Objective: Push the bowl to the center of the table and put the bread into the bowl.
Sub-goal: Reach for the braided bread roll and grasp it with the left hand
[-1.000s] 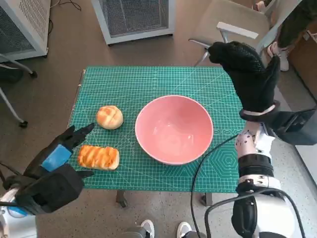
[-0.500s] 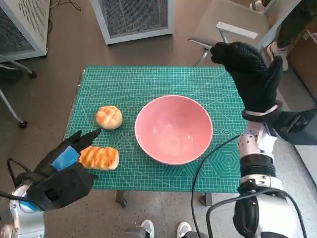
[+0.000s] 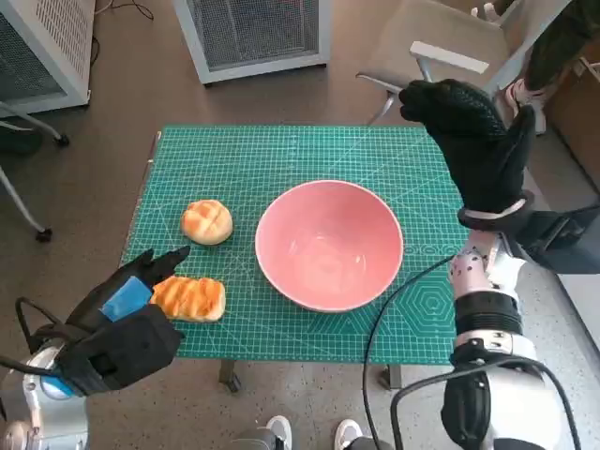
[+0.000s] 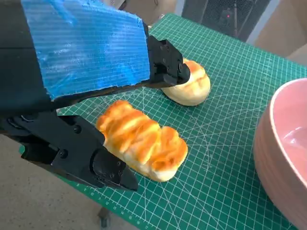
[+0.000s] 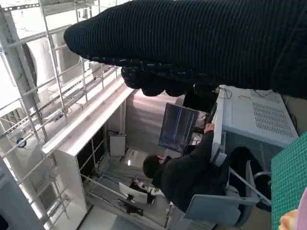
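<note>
1. The left hand (image 3: 122, 323) hangs at the near-left corner of the tabletop (image 3: 272, 150), fingers spread around the loaf (image 3: 187, 297) and holding nothing. The loaf lies close to the front edge, so a clumsy closing could nudge it onto the floor.
2. The bun (image 3: 207, 222) sits just beyond the loaf; a sweeping finger might roll it.
3. The bowl (image 3: 329, 244) is about mid-table, empty, with open mat between it and the loaf.
4. The right hand (image 3: 473, 141) is raised over the far-right corner, holding nothing, fingers loosely extended, well clear of the bowl.
</note>
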